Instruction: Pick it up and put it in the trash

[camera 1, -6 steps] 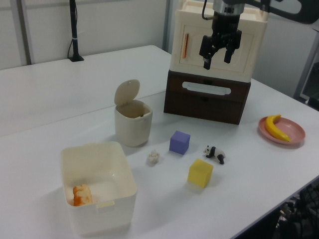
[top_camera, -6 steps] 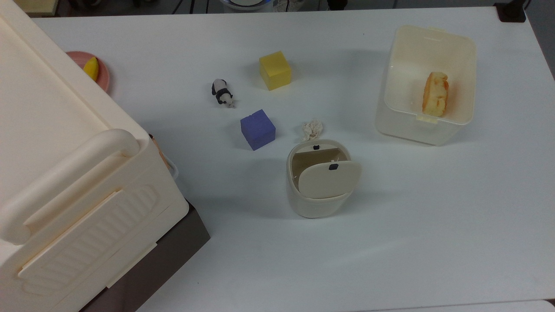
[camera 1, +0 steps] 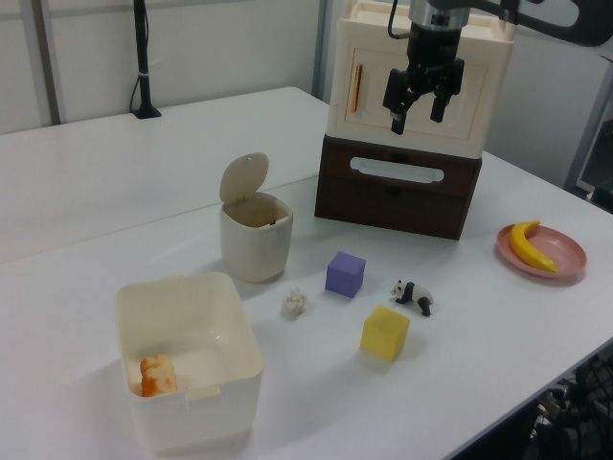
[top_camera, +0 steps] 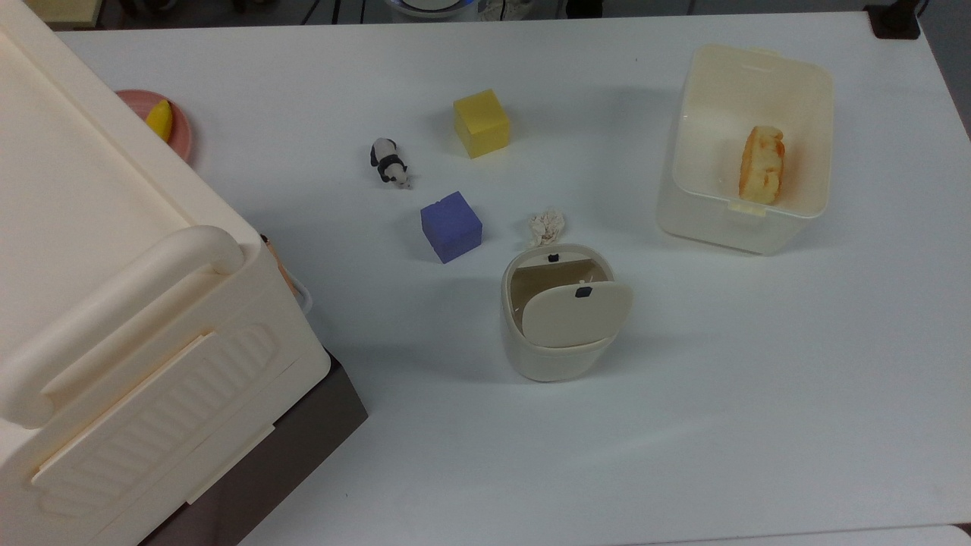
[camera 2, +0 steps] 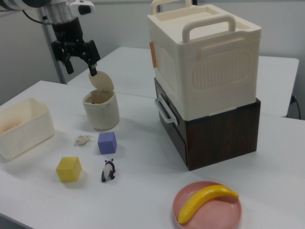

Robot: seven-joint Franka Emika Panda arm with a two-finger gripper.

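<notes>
From the left view, nearest me sat the rectangular cream tub (camera 1: 189, 359) with an orange-brown piece of food in one corner. Just past it on the white desk (camera 1: 498, 326) lay the tissue wad (camera 1: 294, 303), between the tub and the purple cube (camera 1: 345, 274), resting near the foot of the trash bin (camera 1: 255, 234) but apart from it. The yellow cube (camera 1: 385, 333) and the panda figurine (camera 1: 413, 296) lay off to the left view's right.

I judged the wad almost weightless, soft and springy: it would crush under the fingers rather than resist, and would not slip. It had no real handle, so I meant to come straight down over its middle and close across its bulk, low enough to catch the folds. The risk I saw was light paper snagging on a pad at release.

The bin's flap lid (camera 1: 242, 176) stood tilted up, leaving the mouth open for a drop.

Farther back, the pincer (camera 1: 420, 105) hung high in front of the stacked storage boxes (camera 1: 412, 105), jaws spread and empty, well apart from the wad.

I could read no brand, label or writing anywhere; the bin showed just small black dots.
</notes>
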